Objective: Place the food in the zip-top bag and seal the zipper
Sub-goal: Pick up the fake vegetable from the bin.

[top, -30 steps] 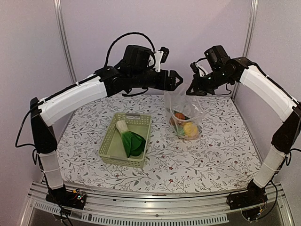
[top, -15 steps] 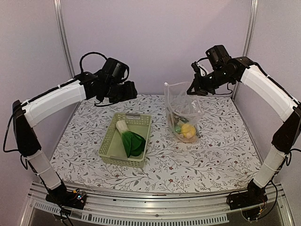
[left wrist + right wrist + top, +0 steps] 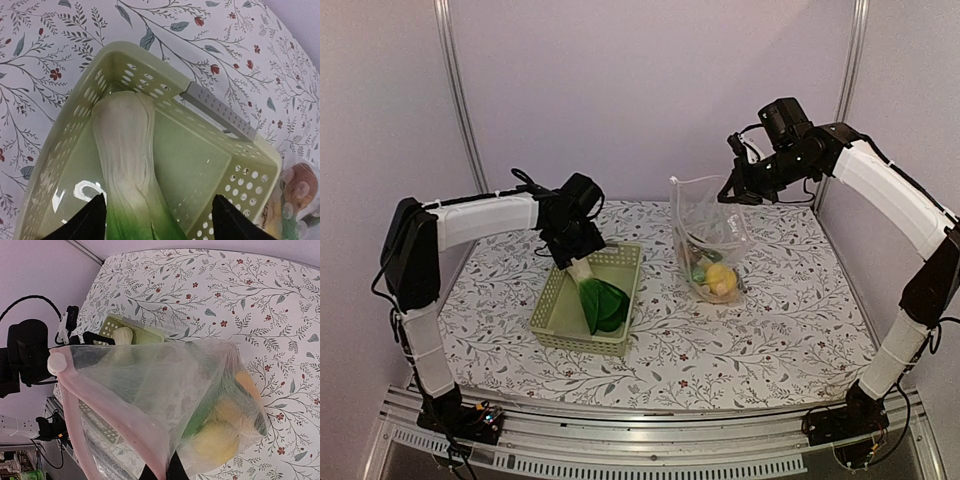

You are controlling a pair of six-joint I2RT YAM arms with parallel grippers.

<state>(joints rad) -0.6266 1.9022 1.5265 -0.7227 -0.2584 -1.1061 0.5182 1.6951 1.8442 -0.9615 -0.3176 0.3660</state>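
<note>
Bok choy (image 3: 125,150) in basket (image 3: 125,52) | left claw (image 3: 159,215) spread above | right claw (image 3: 161,472) pinching zip-top bag (image 3: 150,375) rim

My left hand (image 3: 160,224) hangs over the pale green basket (image 3: 216,111), its dark fingertips (image 3: 90,220) spread wide either side of the bok choy (image 3: 127,160), whose pale stalk lies lengthwise inside. The basket sits on the flowered counter (image 3: 45,55). The zip-top bag (image 3: 300,192) shows just beside it at the right edge.

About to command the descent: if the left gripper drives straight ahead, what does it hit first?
The left gripper would most likely meet the bok choy first, its pale stem lying in the basket between the open fingers; remaining gap unclear.
</note>
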